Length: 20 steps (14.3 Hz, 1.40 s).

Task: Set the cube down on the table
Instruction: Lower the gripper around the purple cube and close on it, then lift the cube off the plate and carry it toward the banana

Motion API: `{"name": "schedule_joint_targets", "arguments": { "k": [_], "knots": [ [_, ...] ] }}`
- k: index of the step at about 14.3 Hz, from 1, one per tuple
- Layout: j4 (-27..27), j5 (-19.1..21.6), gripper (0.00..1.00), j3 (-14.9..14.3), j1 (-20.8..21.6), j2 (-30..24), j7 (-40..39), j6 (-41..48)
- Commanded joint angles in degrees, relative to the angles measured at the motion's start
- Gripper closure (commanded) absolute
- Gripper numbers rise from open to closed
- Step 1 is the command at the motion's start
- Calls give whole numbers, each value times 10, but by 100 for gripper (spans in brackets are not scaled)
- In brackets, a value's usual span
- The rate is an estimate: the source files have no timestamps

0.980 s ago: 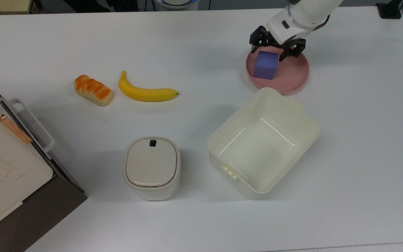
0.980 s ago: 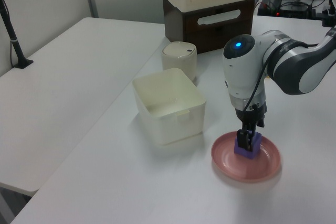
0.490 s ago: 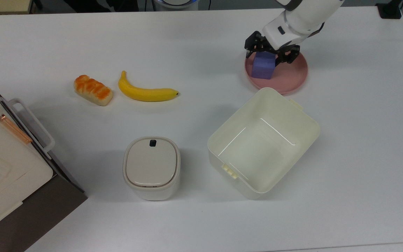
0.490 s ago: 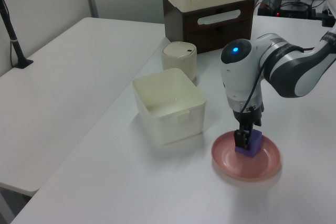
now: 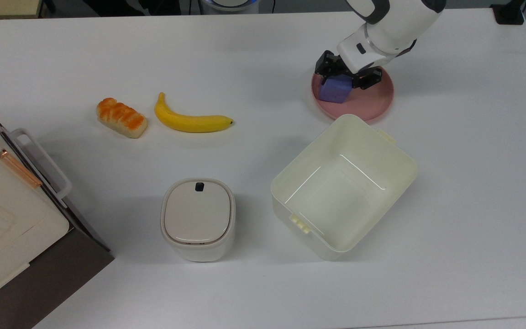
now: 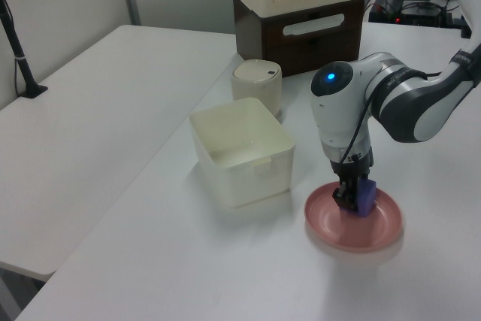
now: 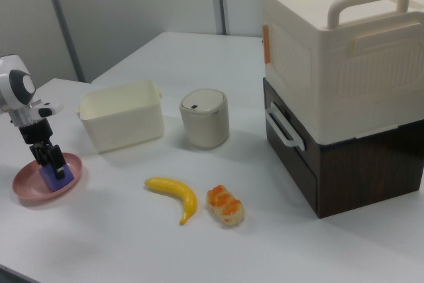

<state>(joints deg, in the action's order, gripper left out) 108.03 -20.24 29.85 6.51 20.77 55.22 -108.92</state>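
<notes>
A small periwinkle cube (image 5: 334, 90) rests on the round pink plate (image 5: 367, 101) at the far right of the white table (image 5: 263, 55). My gripper (image 5: 343, 77) is lowered over the cube with its black fingers (image 5: 323, 67) straddling it, and it is closed on the cube. In the left view the gripper (image 6: 353, 196) stands at the cube (image 6: 365, 196), one finger against the cube's left side, above the plate (image 6: 379, 231). The right view has the gripper (image 7: 49, 157), cube (image 7: 58, 174) and plate (image 7: 26, 187) at its far left.
A cream open box (image 5: 343, 185) sits just in front of the plate. A lidded cream bin (image 5: 198, 218), a banana (image 5: 190, 119) and a bread piece (image 5: 121, 118) lie further to the top view's left. A stacked cabinet (image 5: 2, 210) fills that corner.
The gripper has come down and toward the top view's left over the cube. The cube and the pink plate have both slid a little to the top view's left.
</notes>
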Motion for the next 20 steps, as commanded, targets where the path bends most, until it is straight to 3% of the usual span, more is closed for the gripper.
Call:
{"name": "schedule_joint_targets", "arguments": {
  "k": [1, 6, 10, 18, 19, 20],
  "knots": [
    [-2, -4, 94, -1, 2, -17, 7, -6],
    [-15, 1, 94, -1, -6, -49, -14, 32],
    [-41, 13, 95, -12, -47, -48, -24, 56],
    [-36, 7, 94, -114, -71, -42, -41, 79],
    [-33, 7, 81, -115, -72, -42, -46, 80],
    [-33, 5, 62, -116, -72, -42, -46, 86]
  ]
}}
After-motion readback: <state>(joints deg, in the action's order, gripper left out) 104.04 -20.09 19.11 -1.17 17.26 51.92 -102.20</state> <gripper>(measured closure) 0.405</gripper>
